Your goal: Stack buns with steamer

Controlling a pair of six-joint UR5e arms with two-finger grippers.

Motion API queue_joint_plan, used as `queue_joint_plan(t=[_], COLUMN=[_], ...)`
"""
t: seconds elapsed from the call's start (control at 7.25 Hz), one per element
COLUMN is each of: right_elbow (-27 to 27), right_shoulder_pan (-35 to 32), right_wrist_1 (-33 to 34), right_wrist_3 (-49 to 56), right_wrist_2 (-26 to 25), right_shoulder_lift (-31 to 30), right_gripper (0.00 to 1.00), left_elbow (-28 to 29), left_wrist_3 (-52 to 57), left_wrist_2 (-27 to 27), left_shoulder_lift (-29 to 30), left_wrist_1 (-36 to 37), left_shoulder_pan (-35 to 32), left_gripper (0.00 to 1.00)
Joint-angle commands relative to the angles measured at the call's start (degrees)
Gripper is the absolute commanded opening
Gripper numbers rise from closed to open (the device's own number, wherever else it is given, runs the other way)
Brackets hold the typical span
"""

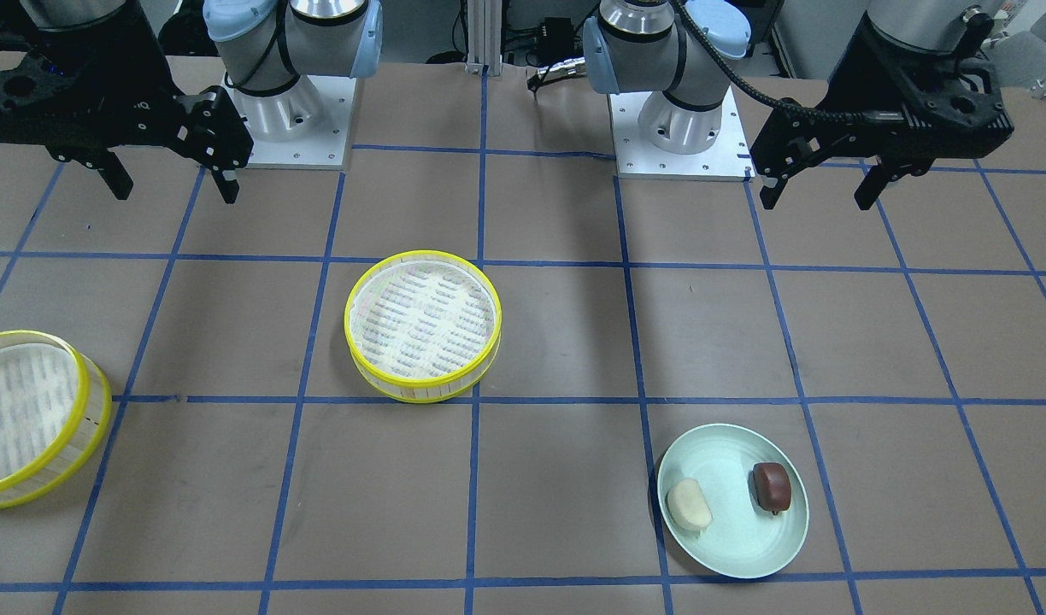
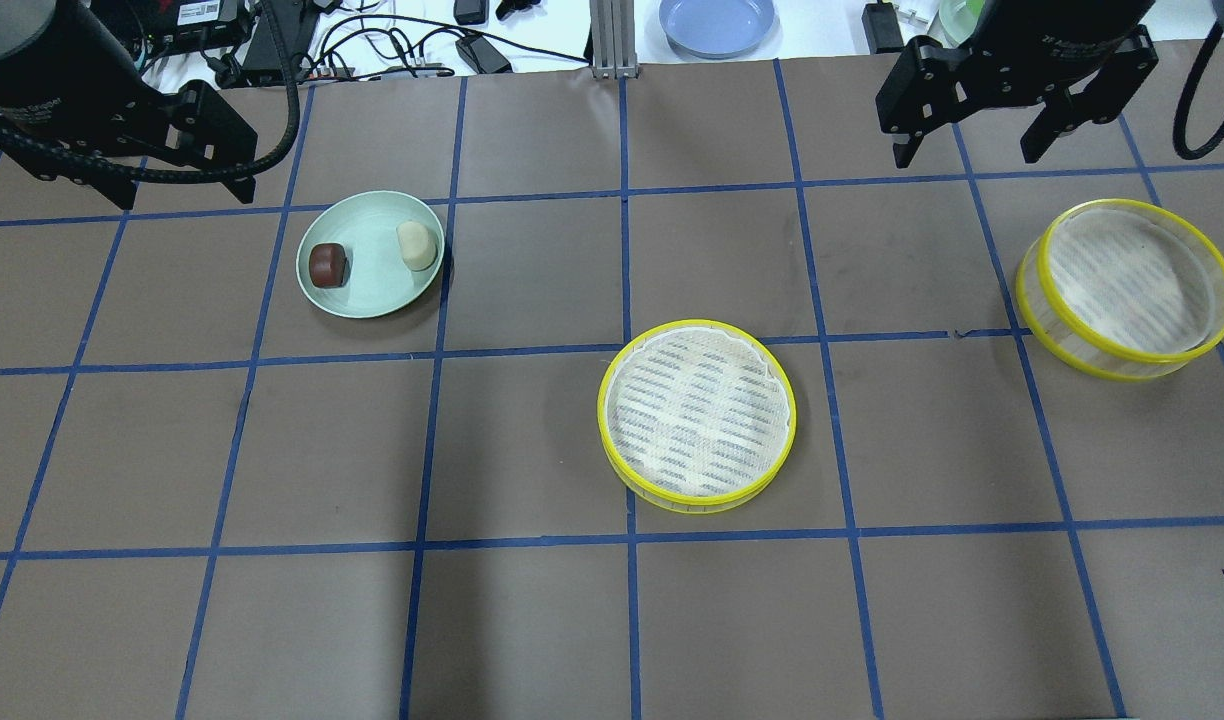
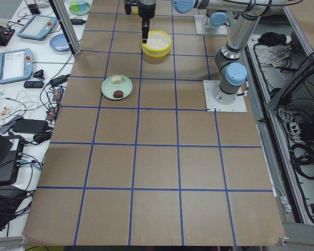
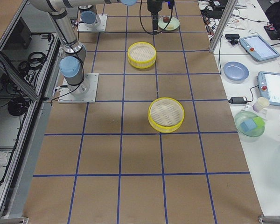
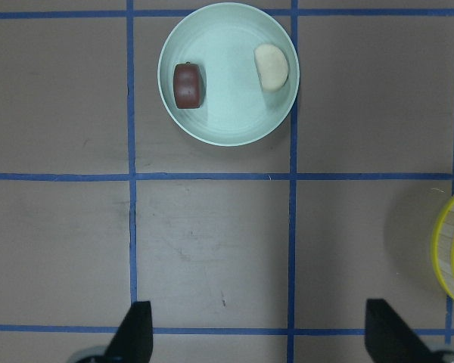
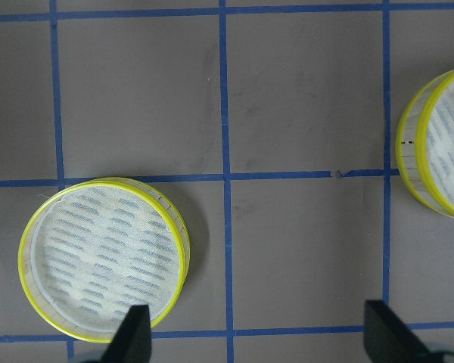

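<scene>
A pale cream bun and a dark reddish-brown bun lie apart on a pale green plate at the far left. One yellow-rimmed steamer tray sits mid-table, a second steamer tray at the far right; both are empty. My left gripper hangs open and empty, high up and to the left of the plate. My right gripper hangs open and empty, high up, left of the second tray. The left wrist view shows the plate with both buns ahead of the open fingers.
The brown table is marked with a blue tape grid. The two arm bases stand at the robot's edge. A blue plate, cables and devices lie on the white bench beyond the far edge.
</scene>
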State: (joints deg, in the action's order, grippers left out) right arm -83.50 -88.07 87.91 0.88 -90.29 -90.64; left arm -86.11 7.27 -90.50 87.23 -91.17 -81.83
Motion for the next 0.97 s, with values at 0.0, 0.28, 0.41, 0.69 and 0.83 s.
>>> queue_joint_plan(t=[0.0, 0.28, 0.41, 0.69, 0.83], right_elbow=[0.0, 0.1, 0.1, 0.0, 0.0], right_shoulder_pan=[0.0, 0.3, 0.9, 8.4, 16.4], right_wrist_1=[0.0, -1.2, -1.0, -0.2, 0.2], right_wrist_3=[0.0, 4.4, 5.6, 17.8, 26.5], right_wrist_2=[-0.2, -0.7, -0.8, -0.6, -0.3], right_shoulder_lift=[-0.2, -1.1, -1.4, 0.2, 2.1], right_gripper=[1.0, 1.0, 1.0, 1.0, 1.0], left_elbow=[-0.1, -2.6, -4.4, -5.2, -5.2], left_wrist_3=[0.0, -0.2, -0.4, -2.8, -3.0], left_wrist_2=[0.3, 0.8, 0.8, 4.7, 9.2], left_shoulder_lift=[2.3, 8.4, 12.2, 20.4, 24.2], left_wrist_1=[2.5, 16.2, 25.2, 32.3, 35.8], left_shoulder_pan=[0.7, 0.7, 0.7, 0.7, 0.7], left_gripper=[1.0, 1.0, 1.0, 1.0, 1.0])
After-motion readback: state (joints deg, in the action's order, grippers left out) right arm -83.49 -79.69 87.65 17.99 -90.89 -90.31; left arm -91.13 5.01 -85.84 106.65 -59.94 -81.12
